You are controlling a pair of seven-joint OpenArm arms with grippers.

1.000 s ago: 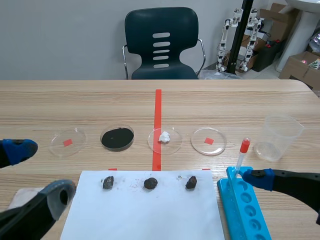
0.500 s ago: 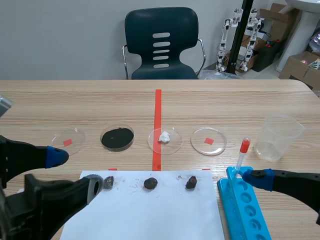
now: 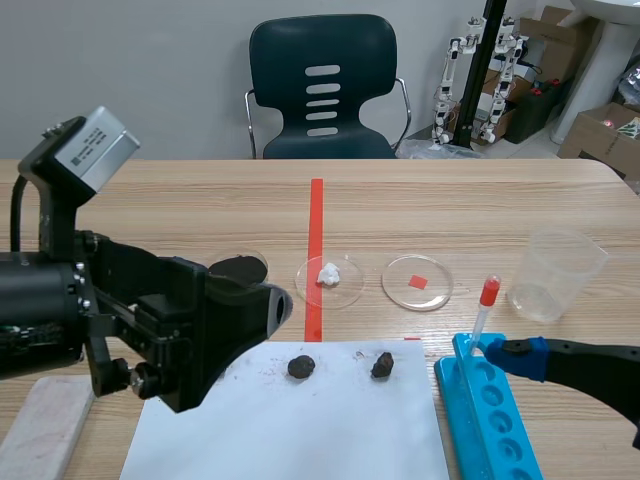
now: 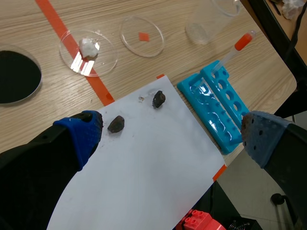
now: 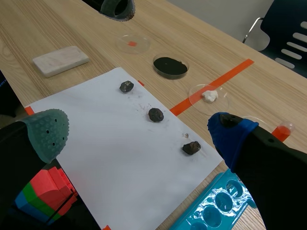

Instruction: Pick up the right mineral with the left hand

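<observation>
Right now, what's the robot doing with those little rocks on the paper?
The left arm's tool hovers open above the white paper, holding nothing. The right mineral, the one it should pick up, lies untouched ahead of it, next to the middle mineral. The right arm's tool is open too, by the blue rack.

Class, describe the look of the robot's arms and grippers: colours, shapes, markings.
Both arms are black. The left arm is bulky, topped by a grey labelled box. The left gripper and right gripper have thick fingers with blue or grey dotted pads.
</observation>
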